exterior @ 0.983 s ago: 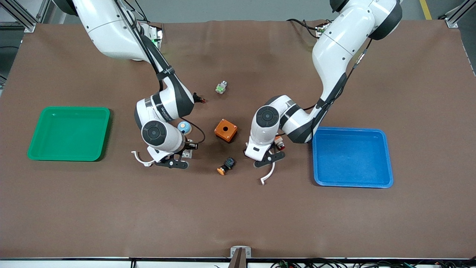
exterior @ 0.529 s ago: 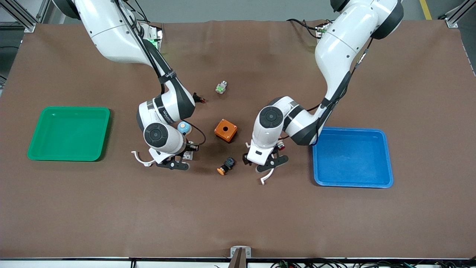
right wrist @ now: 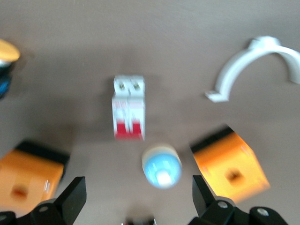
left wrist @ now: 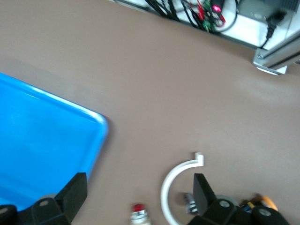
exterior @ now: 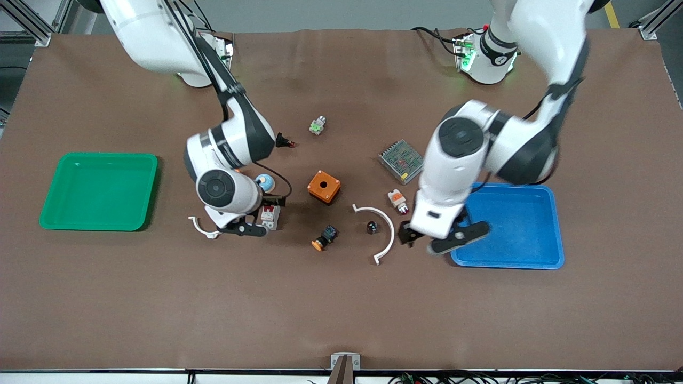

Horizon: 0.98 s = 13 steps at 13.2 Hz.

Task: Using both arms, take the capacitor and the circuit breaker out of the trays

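The left gripper (exterior: pixel 445 234) hangs in the air over the brown mat at the edge of the blue tray (exterior: pixel 533 261), fingers spread wide and holding nothing. The capacitor (exterior: pixel 372 228), a tiny glossy black stub, lies on the mat toward the right arm's end from it, inside the curve of a white plastic arc clip (exterior: pixel 385 237). An orange-and-white lamp with a red tip (exterior: pixel 397 200) sits just beside the clip, and a ribbed grey metal box (exterior: pixel 401 160) lies farther from the front camera.

The right gripper (exterior: pixel 243 226) is well up over the mat, its fingers apart and empty, just beside the breaker (exterior: pixel 269 216). The breaker is a white block with red levers (right wrist: pixel 128 114), lying flat. A second white arc clip (exterior: pixel 201 226) lies at the gripper toward the green tray (exterior: pixel 64 224). A round light-blue button (exterior: pixel 264 183) sits just farther from the camera than the breaker.

Between the two grippers are an orange box with a round hole (exterior: pixel 323 186) and a black button with an orange cap (exterior: pixel 323 238). The mat nearer the front camera is open room.
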Available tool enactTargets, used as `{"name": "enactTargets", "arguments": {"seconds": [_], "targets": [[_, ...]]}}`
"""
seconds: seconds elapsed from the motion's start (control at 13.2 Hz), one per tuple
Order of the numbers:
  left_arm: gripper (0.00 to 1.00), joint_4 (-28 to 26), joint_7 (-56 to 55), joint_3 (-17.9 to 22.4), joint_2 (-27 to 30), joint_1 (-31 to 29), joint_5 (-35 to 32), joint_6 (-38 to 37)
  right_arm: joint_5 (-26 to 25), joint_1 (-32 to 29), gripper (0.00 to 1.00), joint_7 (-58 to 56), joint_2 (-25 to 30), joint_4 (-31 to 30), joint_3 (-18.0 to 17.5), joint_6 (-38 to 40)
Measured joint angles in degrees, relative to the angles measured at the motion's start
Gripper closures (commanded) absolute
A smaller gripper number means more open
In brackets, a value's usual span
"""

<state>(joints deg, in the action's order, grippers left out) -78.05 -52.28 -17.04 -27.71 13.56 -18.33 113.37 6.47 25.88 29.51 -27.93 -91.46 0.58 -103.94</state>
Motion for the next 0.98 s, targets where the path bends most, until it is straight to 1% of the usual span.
{"name": "enactTargets", "arguments": {"seconds": [0.15,0.3,0.45,0.61,0.76,0.98], "targets": [[0.0,-0.07,9.09,-0.02,6.05,-4.07,1.47,-7.65,-0.4,-0.5,0.0,0.0,8.33,0.23,0.85,10.18],[0.0,-0.17,16.53,-0.02,10.4,-8.11,3.65,-14.06,-1.18,-2.18,0.01,-0.05,15.9,-0.48,1.18,16.45],[0.0,-0.3,23.8,0.01,13.84,-12.24,5.97,-18.23,-2.44,-4.21,0.01,-0.68,22.19,-3.89,1.27,18.05],[0.0,-0.63,30.25,0.28,16.71,-15.57,8.38,-20.12,-6.14,-5.12,0.01,-2.65,27.0,-8.06,1.28,17.97],[0.0,-2.04,34.18,3.11,19.48,-16.12,11.66,-21.48,-7.63,-6.79,0.01,-5.29,30.53,-10.63,1.32,17.91],[0.0,-7.21,37.8,10.63,23.88,-13.06,16.1,-21.76,-7.78,-12.9,0.01,-12.92,33.33,-11.9,1.58,17.81]]}}
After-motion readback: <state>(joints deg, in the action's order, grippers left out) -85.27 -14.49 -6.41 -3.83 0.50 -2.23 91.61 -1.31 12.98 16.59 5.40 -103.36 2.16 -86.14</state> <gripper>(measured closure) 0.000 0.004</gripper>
